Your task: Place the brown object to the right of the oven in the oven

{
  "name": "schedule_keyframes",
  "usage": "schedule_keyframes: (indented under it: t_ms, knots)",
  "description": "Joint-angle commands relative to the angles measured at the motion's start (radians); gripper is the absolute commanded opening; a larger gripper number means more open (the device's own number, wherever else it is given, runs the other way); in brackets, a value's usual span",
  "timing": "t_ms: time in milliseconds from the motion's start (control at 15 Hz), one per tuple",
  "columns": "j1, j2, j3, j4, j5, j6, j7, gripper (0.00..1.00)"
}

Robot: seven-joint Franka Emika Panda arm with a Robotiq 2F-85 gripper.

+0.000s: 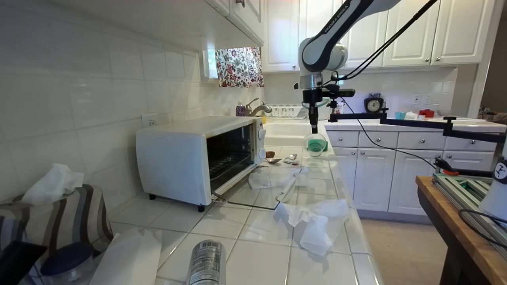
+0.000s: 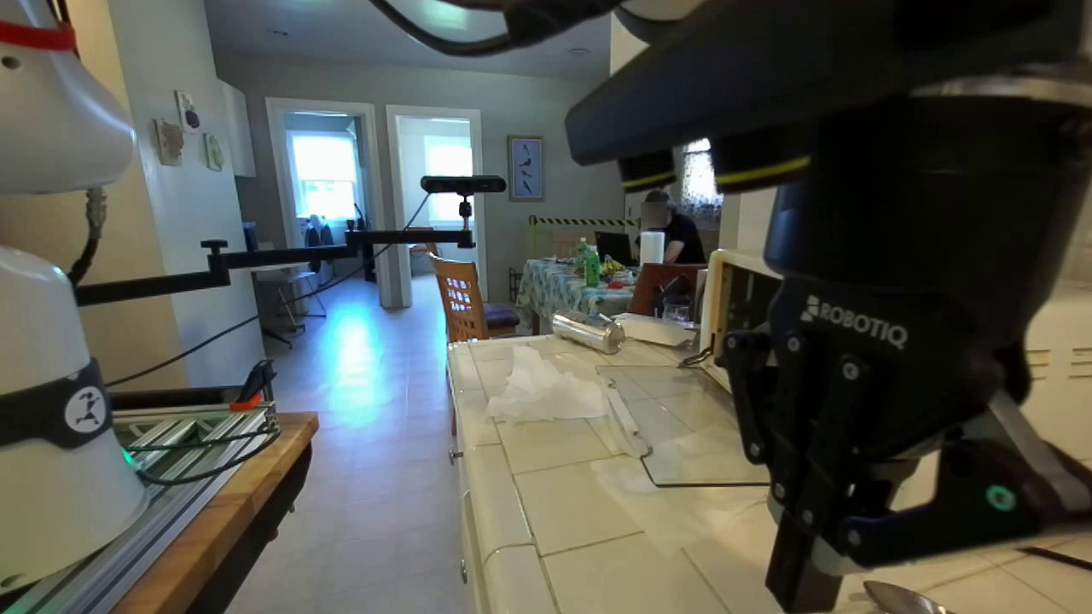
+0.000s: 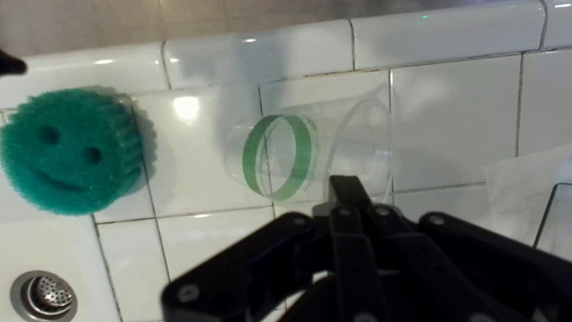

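Note:
The brown object (image 1: 270,154), a small dark lump, lies on the counter just beyond the oven's knob side. It is out of view in the wrist view. The white oven (image 1: 174,162) has its glass door (image 1: 257,190) folded down flat and its dark inside exposed. In an exterior view the oven (image 2: 721,298) is partly hidden by my gripper (image 2: 802,584). My gripper (image 1: 314,130) points down over the counter near the sink. Its fingers are together at the rim of a clear cup with a green band (image 3: 279,156). The cup hangs sideways from the fingertips (image 3: 346,183).
A green smiley sponge (image 3: 71,152) is beside the cup, by the sink (image 1: 283,132). A spoon (image 1: 273,160) lies near the brown object. Crumpled paper (image 1: 317,221) and a metal can (image 1: 208,261) are on the counter. Wall cupboards (image 1: 233,16) hang above the oven.

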Motion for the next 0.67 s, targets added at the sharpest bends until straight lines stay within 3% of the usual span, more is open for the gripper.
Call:
schedule_keyframes:
  t_ms: [0, 600]
  knots:
    - [-0.001, -0.024, -0.009, -0.026, -0.055, -0.016, 0.054, 0.0]
    - [-0.011, -0.025, -0.033, -0.031, -0.098, -0.027, 0.082, 0.0]
